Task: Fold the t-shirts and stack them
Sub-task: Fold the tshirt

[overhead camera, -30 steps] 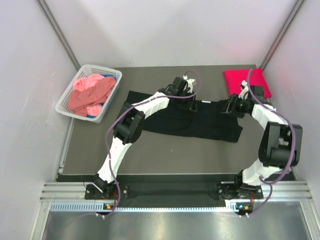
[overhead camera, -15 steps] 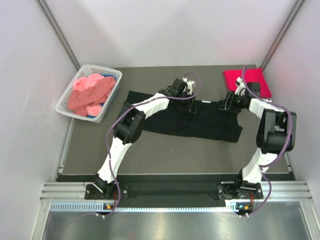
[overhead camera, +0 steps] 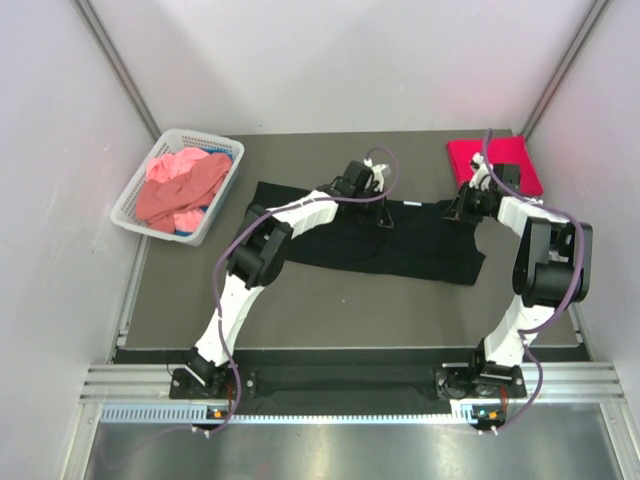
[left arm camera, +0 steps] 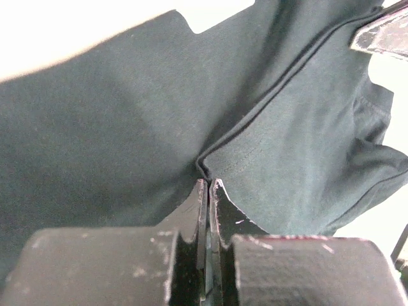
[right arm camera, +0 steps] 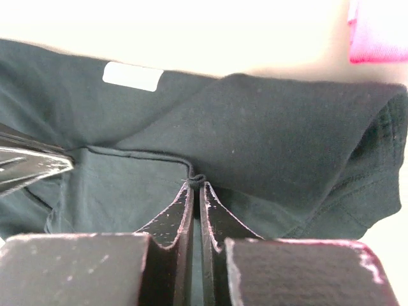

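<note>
Your black short-sleeved cloth t-shirt [overhead camera: 400,250] lies spread flat across the middle of the dark worktop [overhead camera: 330,315], running left to right. Both claws sit just inside its far edge. The left claw [left arm camera: 208,185] is pressed fully together on a ridge of black cloth at a stitched seam. The right claw [right arm camera: 196,183] is equally tight, nipping a small pucker of hem near the white label [right arm camera: 132,76].

Each pinch looks thin to me. If you lift quickly, a hem could slide out of one claw and the shirt would swing from the other and bunch up. It is hard to tell whether either claw has both layers; catching only the top one would open the shirt instead of folding it. The bright crimson folded t-shirt [overhead camera: 495,162] sits in the far right corner, near the right claw but apart from the black cloth, so a wide sweep there could drag it.

By count: one black shirt, one crimson shirt, two claws, and one white plastic lattice basket [overhead camera: 128,205] at far left holding a salmon pink cloth [overhead camera: 180,182] heap over a sliver of blue cloth [overhead camera: 182,232]. How many shirts make that heap, you cannot tell.
</note>
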Motion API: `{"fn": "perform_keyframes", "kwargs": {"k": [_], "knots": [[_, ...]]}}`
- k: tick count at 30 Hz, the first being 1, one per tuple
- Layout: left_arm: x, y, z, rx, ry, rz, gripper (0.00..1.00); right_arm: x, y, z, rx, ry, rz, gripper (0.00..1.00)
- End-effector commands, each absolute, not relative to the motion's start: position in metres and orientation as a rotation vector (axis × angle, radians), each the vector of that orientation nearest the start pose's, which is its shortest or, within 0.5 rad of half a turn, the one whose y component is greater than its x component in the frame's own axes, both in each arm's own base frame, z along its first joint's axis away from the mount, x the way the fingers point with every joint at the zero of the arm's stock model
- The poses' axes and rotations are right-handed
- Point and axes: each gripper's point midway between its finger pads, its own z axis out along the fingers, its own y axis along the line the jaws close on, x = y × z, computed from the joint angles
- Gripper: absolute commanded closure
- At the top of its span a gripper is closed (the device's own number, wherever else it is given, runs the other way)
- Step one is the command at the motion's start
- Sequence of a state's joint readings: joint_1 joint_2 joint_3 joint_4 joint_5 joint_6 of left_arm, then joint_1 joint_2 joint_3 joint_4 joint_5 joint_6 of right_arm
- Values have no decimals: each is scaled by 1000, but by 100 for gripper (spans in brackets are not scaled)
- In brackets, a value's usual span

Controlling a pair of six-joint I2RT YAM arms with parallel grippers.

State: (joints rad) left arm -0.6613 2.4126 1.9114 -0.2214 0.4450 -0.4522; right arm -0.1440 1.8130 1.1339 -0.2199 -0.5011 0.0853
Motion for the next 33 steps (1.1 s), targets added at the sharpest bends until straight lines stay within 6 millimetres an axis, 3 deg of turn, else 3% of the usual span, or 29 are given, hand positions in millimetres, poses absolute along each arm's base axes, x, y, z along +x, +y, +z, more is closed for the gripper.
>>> {"fn": "perform_keyframes", "kwargs": {"k": [1,3,8,9,23,30,33], "knots": [[423,-450,87,435,2287,-1125,100,453,34,109,-64,2227,565,100],[426,-446,102,371,2257,-1121,100,452,36,111,-73,2206,571,100],[429,-434,102,264,2262,-1057,100,455,40,120,-101,2152,593,98],[433,-435,110,253,2228,-1062,100,455,41,119,-104,2149,598,97],[437,-422,90,143,2281,-983,100,456,54,111,-189,2142,647,93],[439,-410,109,100,2238,-936,100,461,55,105,-173,2155,657,92],[438,-409,103,119,2256,-927,100,464,55,103,-154,2171,652,91]]}}
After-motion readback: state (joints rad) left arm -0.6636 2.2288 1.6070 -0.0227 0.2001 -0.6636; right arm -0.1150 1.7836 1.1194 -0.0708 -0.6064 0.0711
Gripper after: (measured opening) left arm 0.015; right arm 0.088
